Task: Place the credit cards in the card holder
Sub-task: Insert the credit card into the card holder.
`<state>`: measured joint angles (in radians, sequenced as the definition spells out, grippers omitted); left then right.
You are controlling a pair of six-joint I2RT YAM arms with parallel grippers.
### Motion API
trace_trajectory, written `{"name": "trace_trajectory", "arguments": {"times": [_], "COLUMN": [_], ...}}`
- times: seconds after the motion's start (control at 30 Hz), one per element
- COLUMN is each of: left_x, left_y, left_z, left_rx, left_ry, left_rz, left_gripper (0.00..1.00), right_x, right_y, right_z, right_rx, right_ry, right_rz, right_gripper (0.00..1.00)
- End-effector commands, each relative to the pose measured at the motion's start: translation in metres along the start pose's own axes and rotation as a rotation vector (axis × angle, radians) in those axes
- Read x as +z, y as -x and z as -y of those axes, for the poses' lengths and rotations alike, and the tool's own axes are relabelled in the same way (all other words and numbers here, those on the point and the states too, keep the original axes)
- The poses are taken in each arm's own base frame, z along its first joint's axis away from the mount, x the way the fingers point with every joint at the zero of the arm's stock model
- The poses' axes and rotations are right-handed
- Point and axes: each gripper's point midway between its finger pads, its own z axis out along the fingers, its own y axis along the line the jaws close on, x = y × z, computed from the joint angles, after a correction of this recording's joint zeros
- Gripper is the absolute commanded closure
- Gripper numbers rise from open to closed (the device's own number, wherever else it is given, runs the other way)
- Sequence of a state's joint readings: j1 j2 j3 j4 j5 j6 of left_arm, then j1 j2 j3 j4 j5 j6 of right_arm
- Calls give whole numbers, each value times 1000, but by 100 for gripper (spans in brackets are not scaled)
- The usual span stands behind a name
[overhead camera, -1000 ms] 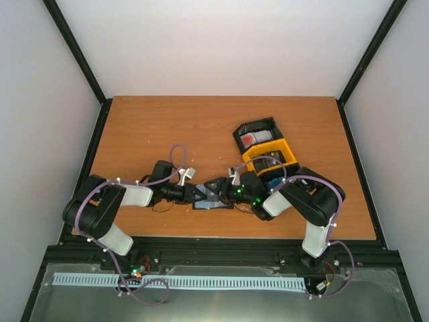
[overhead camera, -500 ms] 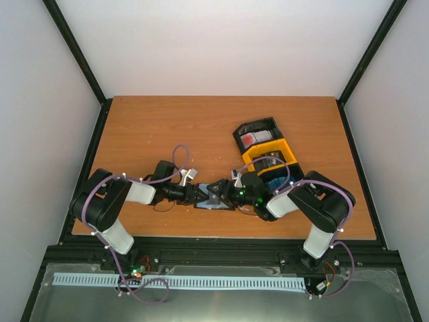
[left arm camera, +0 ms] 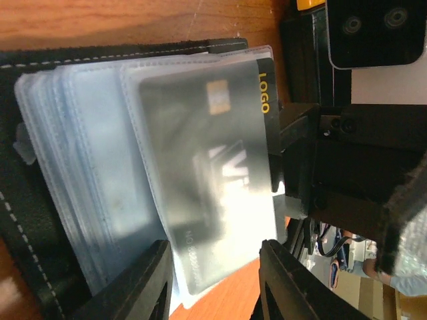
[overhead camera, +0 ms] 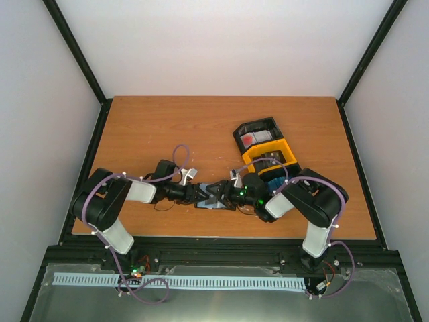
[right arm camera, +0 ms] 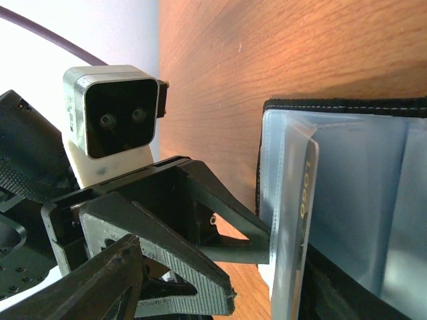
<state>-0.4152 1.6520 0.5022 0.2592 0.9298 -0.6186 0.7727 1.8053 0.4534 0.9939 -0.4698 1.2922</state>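
The black card holder (overhead camera: 213,199) lies open near the table's front edge, between my two grippers. In the left wrist view its black stitched cover (left arm camera: 27,220) bears a stack of clear sleeves (left arm camera: 87,167). A dark grey credit card (left arm camera: 207,173) marked LOGO sits partly inside the top sleeve. My left gripper (left arm camera: 217,280) is open, its fingers either side of the card's near edge. My right gripper (right arm camera: 220,287) is open, with the card (right arm camera: 300,220) seen edge-on by its right side. In the top view the left gripper (overhead camera: 203,194) and the right gripper (overhead camera: 226,194) nearly meet.
A joined row of trays stands behind the right arm: a black one (overhead camera: 241,134) with a red-and-white card (overhead camera: 255,137), then a yellow one (overhead camera: 285,155). The left wrist's camera block (right arm camera: 113,120) is close in front of the right wrist.
Both grippers have stayed at the card holder. The left arm's elbow has shifted a little right, and the right arm's elbow moved right, then back.
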Motion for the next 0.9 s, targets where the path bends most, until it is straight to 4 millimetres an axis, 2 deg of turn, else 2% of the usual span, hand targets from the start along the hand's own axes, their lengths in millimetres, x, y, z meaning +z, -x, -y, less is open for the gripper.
{"name": "trace_trajectory", "arguments": {"times": [0.0, 0.17, 0.27, 0.43, 0.6, 0.73, 0.87], "left_x": [-2, -9, -9, -4, -2, -2, -2], "left_y": [12, 10, 8, 12, 14, 19, 17], "left_z": [2, 2, 1, 10, 17, 22, 15], "left_rx": [22, 22, 20, 28, 34, 41, 27], "left_ry": [26, 59, 59, -9, -53, -61, -38], "left_rz": [29, 48, 49, 32, 19, 23, 23], "left_gripper": [61, 59, 63, 64, 65, 80, 97], "right_x": [3, 3, 2, 1, 3, 3, -1], "right_y": [2, 8, 11, 10, 7, 5, 4], "right_z": [-12, -17, -19, -25, -21, -13, -1], "right_rx": [-17, -12, -14, -15, -5, 4, 12], "right_ry": [54, 91, 110, 145, 147, 121, 74], "right_rz": [-13, 1, 1, -8, -27, -32, -15], "right_gripper": [42, 53, 58, 59, 58, 55, 47]}}
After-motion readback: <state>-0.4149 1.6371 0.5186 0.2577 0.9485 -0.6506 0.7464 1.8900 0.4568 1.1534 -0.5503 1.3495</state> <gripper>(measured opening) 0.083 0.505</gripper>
